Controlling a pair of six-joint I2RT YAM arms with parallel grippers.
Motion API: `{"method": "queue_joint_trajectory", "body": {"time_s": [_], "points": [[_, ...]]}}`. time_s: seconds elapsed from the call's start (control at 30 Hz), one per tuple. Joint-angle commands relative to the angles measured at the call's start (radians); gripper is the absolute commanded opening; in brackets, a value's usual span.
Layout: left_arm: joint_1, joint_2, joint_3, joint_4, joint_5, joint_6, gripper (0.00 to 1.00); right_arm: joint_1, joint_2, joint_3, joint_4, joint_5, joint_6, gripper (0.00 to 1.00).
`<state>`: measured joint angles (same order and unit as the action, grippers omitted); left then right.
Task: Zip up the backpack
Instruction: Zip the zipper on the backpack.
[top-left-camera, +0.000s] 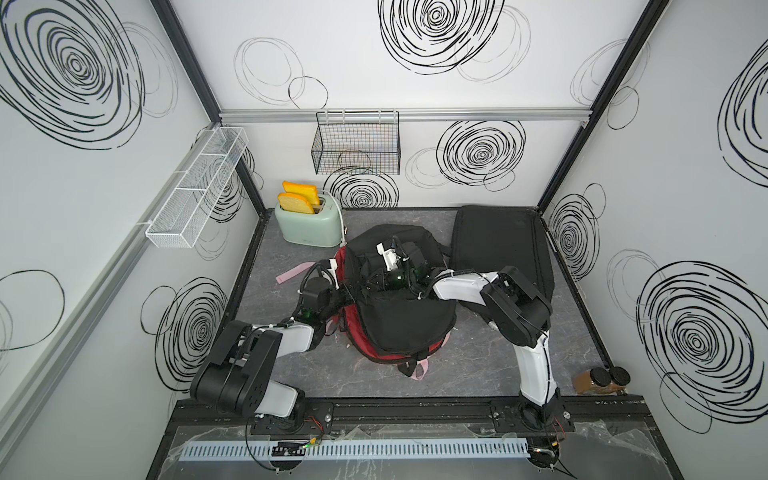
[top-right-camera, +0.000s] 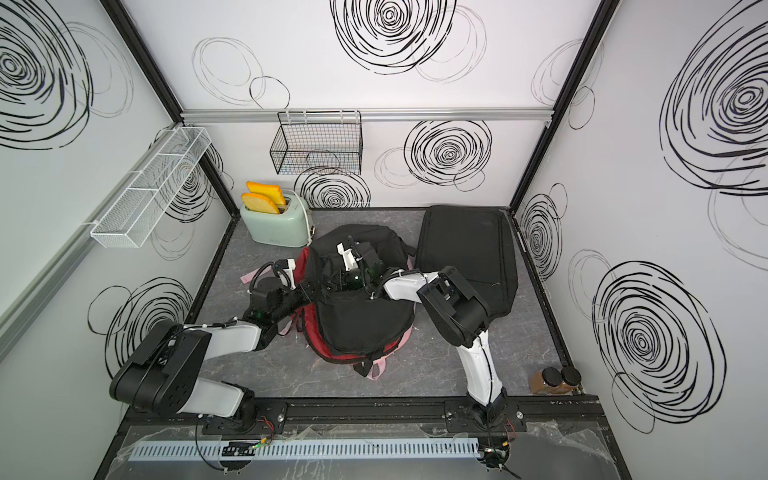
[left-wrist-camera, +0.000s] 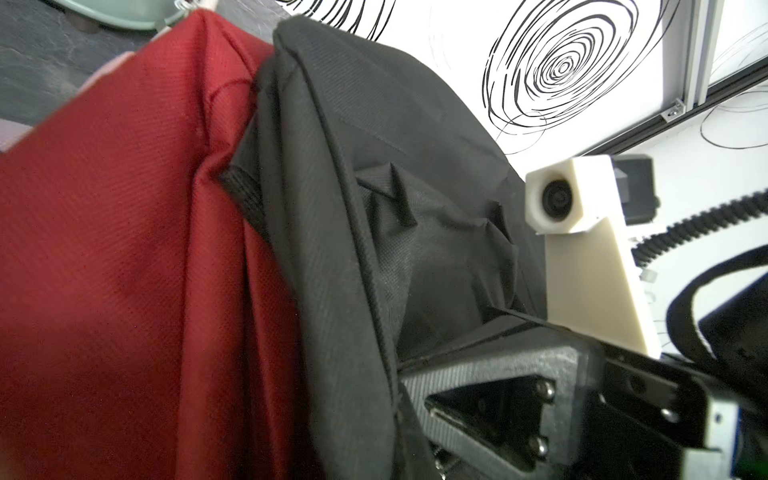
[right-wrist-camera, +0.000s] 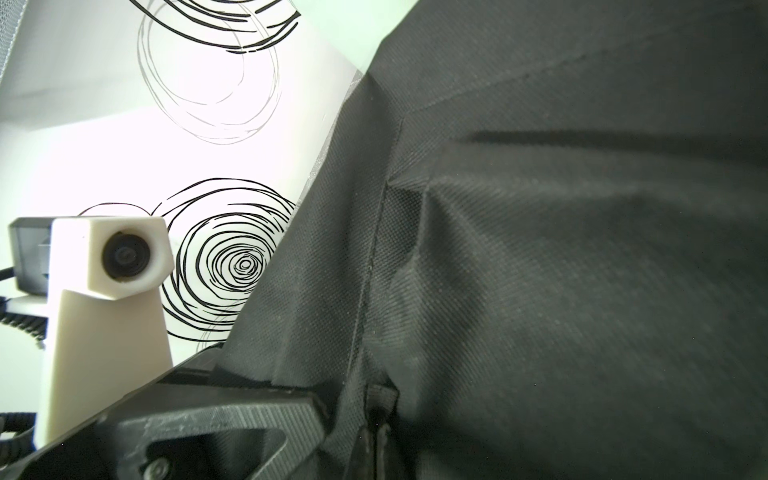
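Your left fingers (left-wrist-camera: 490, 370) clamped shut on backpack (top-left-camera: 399, 320) black fabric; right fingers (right-wrist-camera: 232, 415) pinched shut on its seam.

place: robot lab test cell | shows: aluminium-profile frame (top-left-camera: 403, 114), swirl-printed white wall panels (top-left-camera: 353, 50), arm mounting rail (top-left-camera: 415, 411) 6 o'clock, cable duct (top-left-camera: 353, 451) | props: toaster (top-left-camera: 307, 230) 10 o'clock, wire basket (top-left-camera: 357, 149) 12 o'clock

The backpack (top-left-camera: 399, 320) sits mid-table (top-left-camera: 469, 374), toaster (top-left-camera: 309, 228) behind-left, flat bag (top-left-camera: 498, 241) behind-right, jars (top-left-camera: 604, 379) front-right.
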<state>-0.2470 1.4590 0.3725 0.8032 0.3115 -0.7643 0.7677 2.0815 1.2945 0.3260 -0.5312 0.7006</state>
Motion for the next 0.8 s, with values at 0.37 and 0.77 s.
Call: {"method": "queue_joint_trajectory", "body": {"time_s": [0.37, 0.77], "points": [[-0.094, -0.106, 0.099, -0.311, -0.016, -0.065, 0.67, 0.004, 0.064, 0.008, -0.06, 0.003, 0.002, 0.0], [-0.089, -0.065, 0.101, -0.391, -0.024, -0.064, 0.34, -0.022, 0.07, 0.025, -0.076, -0.02, 0.01, 0.0]]}}
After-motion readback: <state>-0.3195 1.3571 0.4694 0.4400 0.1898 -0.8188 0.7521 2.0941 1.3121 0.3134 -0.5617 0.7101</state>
